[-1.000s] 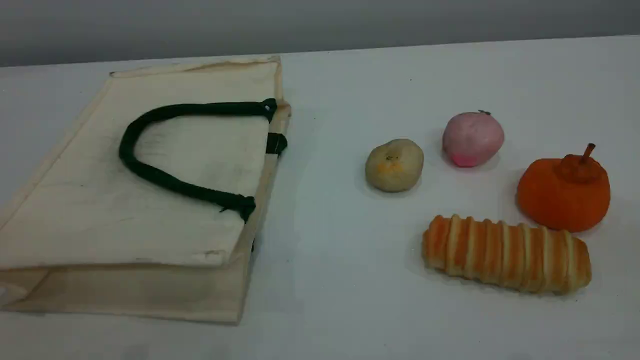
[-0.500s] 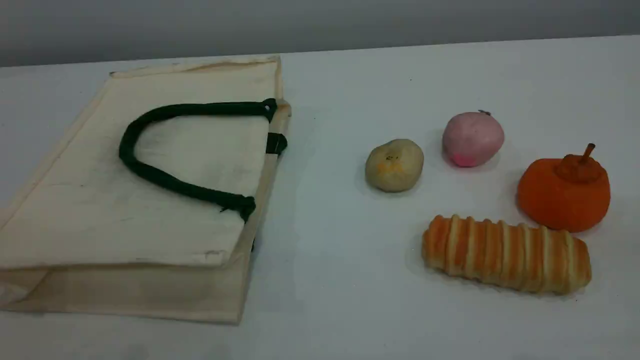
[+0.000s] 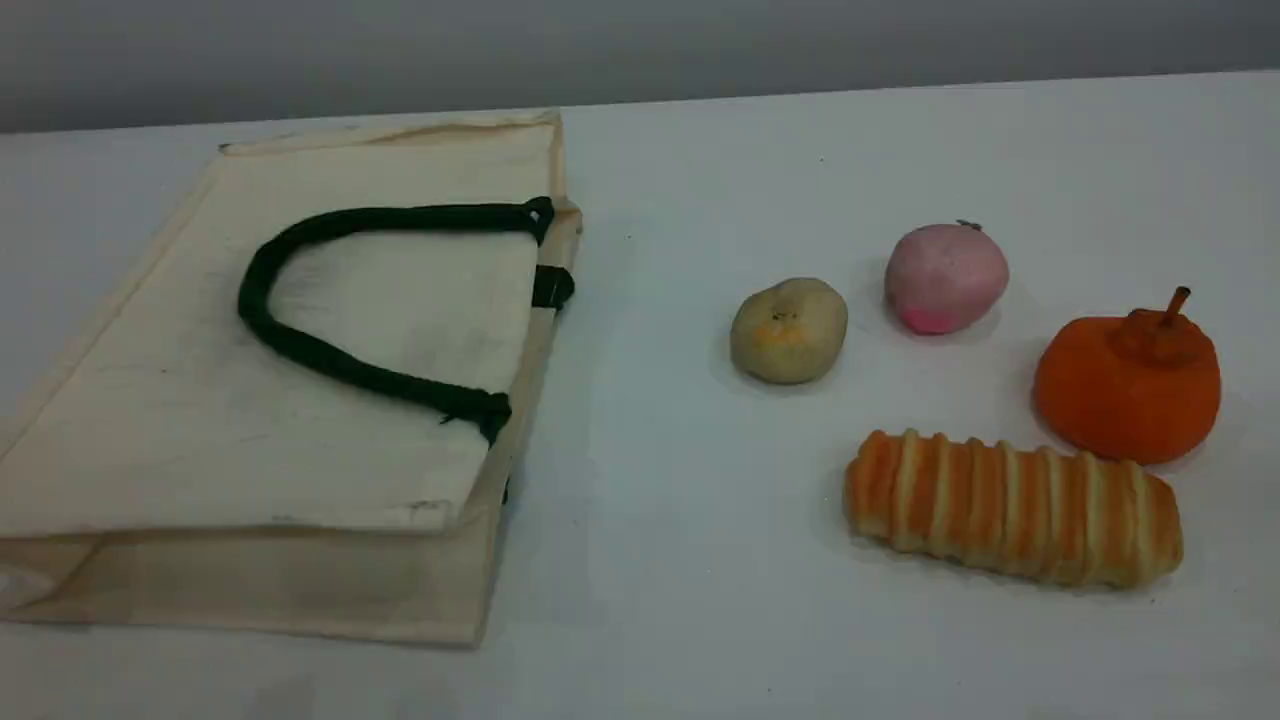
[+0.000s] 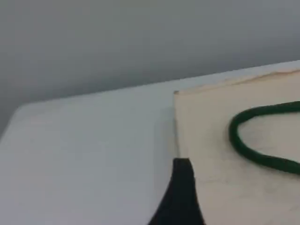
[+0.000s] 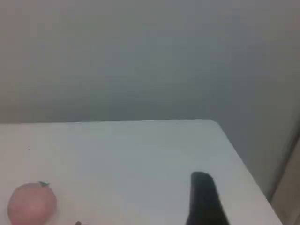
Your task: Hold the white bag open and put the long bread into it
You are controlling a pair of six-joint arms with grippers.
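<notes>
Table [image 4: 70,154] below closed left end effector [image 4: 182,187]

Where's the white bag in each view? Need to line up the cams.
Scene view: white bag lies flat on the left half of the table.
Left wrist view: its top panel and one corner fill the right side.
Right wrist view: not in it; only the pink fruit, lower left.
Shared landmark: green rope handle, atop the bag in scene, right edge in left wrist; right wrist shares only the table.
</notes>
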